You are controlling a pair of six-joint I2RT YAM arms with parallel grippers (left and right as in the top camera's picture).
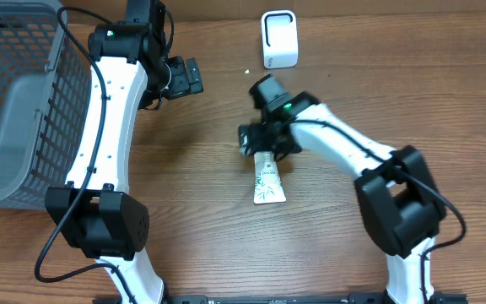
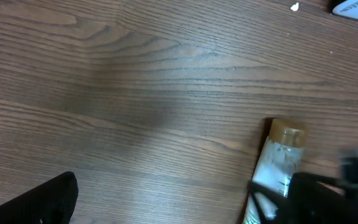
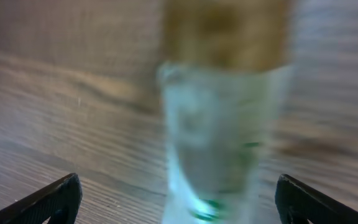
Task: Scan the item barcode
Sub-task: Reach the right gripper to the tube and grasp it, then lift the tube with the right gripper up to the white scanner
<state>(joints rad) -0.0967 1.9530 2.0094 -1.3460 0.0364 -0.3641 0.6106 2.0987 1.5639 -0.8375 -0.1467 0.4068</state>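
1. The tube [image 1: 269, 181] lies flat in the middle of the surface [image 1: 192, 228], brown cap pointing far and crimped end near; lying loose like this, its barcode cannot be aimed at a reader, so I judge it needs lifting first
2. The right tool [image 1: 264, 145] hangs over the cap end, fingers spread wide to either side of the tube and grasping nothing; the right wrist view shows the tube centred between them, which reads as lining up for a pinch
3. The left tool [image 1: 188, 78] hovers far and to the left of the tube, released and empty, well apart from it
4. The white scanner [image 1: 278, 38] stands at the far edge, well apart from the tube; only bare wood lies between them
5. The grey basket [image 1: 66, 93] sits at the left edge, obstructing nothing
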